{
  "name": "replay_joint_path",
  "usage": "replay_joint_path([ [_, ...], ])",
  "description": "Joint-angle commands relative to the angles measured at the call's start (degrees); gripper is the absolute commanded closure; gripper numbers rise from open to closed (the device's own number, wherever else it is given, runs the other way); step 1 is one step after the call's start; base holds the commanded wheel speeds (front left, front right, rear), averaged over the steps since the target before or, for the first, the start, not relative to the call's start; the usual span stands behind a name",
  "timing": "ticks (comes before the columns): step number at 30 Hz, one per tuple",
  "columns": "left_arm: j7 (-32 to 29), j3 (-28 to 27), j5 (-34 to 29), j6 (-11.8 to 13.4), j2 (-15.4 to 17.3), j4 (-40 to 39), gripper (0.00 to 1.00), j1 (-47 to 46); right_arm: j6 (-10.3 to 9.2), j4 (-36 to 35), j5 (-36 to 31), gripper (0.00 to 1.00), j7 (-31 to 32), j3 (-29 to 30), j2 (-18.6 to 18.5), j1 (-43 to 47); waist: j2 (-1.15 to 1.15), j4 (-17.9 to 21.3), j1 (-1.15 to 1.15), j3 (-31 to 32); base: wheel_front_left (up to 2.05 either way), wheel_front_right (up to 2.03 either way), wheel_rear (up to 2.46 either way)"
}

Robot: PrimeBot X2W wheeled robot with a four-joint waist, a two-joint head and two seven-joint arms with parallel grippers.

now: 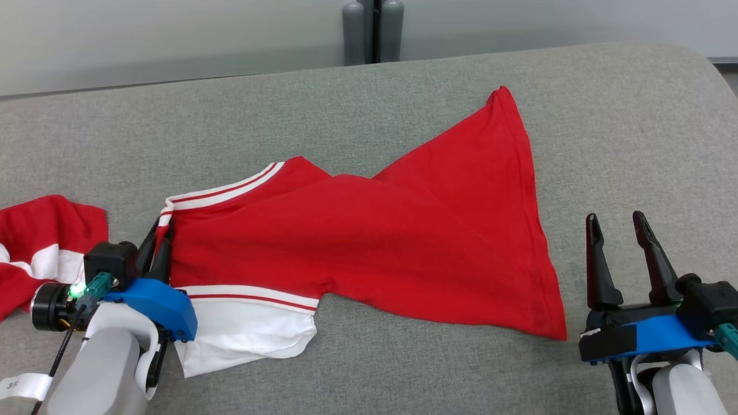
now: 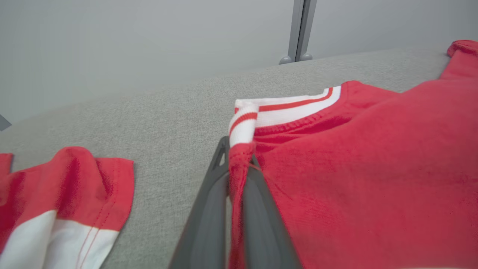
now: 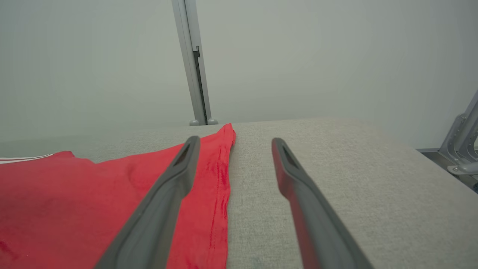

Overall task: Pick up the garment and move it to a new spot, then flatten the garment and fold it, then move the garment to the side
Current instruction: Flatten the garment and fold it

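On grey tabletop (image 1: pixel 403 98), pickup step: with left pincer (image 1: pixel 160 239) clamped on garment (image 1: pixel 375 242) at 9 o'clock, bring empty, splayed right pincer (image 1: pixel 617 222) onto hem (image 1: pixel 545 248).

Head camera: high, facing down over whole garment (image 1: pixel 369 242). Left wrist camera: low, close, at garment collar (image 2: pixel 291 106). Right wrist camera: low, along garment hem (image 3: pixel 220 186). All three share garment, post (image 1: pixel 373 29) beyond.

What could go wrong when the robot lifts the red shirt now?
The left claw pinches just a thin fold of the shirt near its collar, so it might slip out. The right claw is open beside the hem, so a one-sided lift could bunch the shirt up.
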State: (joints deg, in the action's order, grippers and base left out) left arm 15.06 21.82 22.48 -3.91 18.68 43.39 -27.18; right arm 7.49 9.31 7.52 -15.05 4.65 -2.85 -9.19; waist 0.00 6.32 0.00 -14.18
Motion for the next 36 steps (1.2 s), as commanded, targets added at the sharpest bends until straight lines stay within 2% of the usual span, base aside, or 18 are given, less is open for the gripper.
replay_joint_path([
  [1, 0.16, -1.41, -0.89, 0.68, 0.35, -0.97, 1.00, 1.08, 0.01, 0.19, -0.37, 0.00, -0.19, -0.17, -0.07, 0.28, 0.00, -0.41, 0.00, 0.47, 0.00, 0.00, 0.00],
  [2, 0.15, -1.79, -1.10, 0.45, 0.08, -1.18, 1.00, 1.58, 0.01, 0.36, -0.29, 0.00, -0.19, -0.39, -0.07, 0.33, 0.00, -0.56, 0.00, 0.68, 0.00, 0.00, 0.00],
  [3, 0.16, -2.04, -1.44, 0.23, -0.12, -1.30, 0.94, 1.93, 0.01, 0.52, -0.20, 0.00, -0.19, -0.61, -0.07, 0.37, 0.00, -0.67, 0.00, 0.89, 0.00, 0.00, 0.00],
  [4, 0.16, -2.25, -1.74, 0.07, -0.20, -1.48, 0.41, 2.18, 0.01, 0.67, -0.10, 0.00, -0.20, -0.83, -0.07, 0.44, 0.00, -0.76, 0.00, 1.11, 0.00, 0.00, 0.00],
  [5, 0.16, -2.65, -1.88, -0.03, -0.44, -1.78, 0.07, 2.48, 0.01, 0.86, -0.03, 0.00, -0.19, -0.87, -0.08, 0.55, 0.00, -0.89, 0.00, 1.41, 0.00, 0.00, 0.00],
  [6, 0.16, -3.32, -2.02, 0.04, -0.79, -2.27, 0.00, 2.88, 0.01, 1.01, 0.01, 0.00, -0.19, -0.88, -0.08, 0.66, 0.00, -1.02, 0.00, 1.62, 0.00, 0.00, 0.00],
  [11, 0.16, -6.88, -3.67, 0.90, -2.81, -6.92, 0.00, 6.07, 0.01, 1.38, -0.11, 0.00, -0.20, -0.42, -0.08, 1.36, 0.00, -1.90, 0.00, 3.30, 0.00, 0.00, 0.00],
  [18, 0.16, -13.79, -7.26, 1.51, -6.16, -19.62, 0.00, 13.16, 0.01, 1.30, -0.20, 0.00, -0.19, -0.55, -0.07, 2.85, 0.00, -4.27, 0.00, 6.49, 0.00, 0.00, 0.00],
  [23, 0.16, -17.46, -10.32, 1.04, -8.74, -26.81, 0.00, 18.31, 0.01, 1.59, -0.28, 0.00, -0.19, -1.23, -0.08, 4.28, 0.00, -6.12, 0.00, 9.51, 0.00, 0.00, 0.00],
  [31, 0.16, -19.85, -14.24, 0.36, -10.80, -30.24, 0.00, 26.35, 0.01, 2.79, -1.33, 0.00, -0.19, -1.66, -0.09, 6.97, 0.00, -7.77, 0.00, 13.66, 0.00, 0.00, 0.00],
  [36, 0.16, -20.69, -15.42, -0.07, -11.46, -30.71, 0.00, 28.27, 0.01, 2.77, -2.92, 0.00, -0.19, -0.25, -0.09, 9.92, 0.00, -8.55, 0.00, 14.34, 0.00, 0.00, 0.00],
])
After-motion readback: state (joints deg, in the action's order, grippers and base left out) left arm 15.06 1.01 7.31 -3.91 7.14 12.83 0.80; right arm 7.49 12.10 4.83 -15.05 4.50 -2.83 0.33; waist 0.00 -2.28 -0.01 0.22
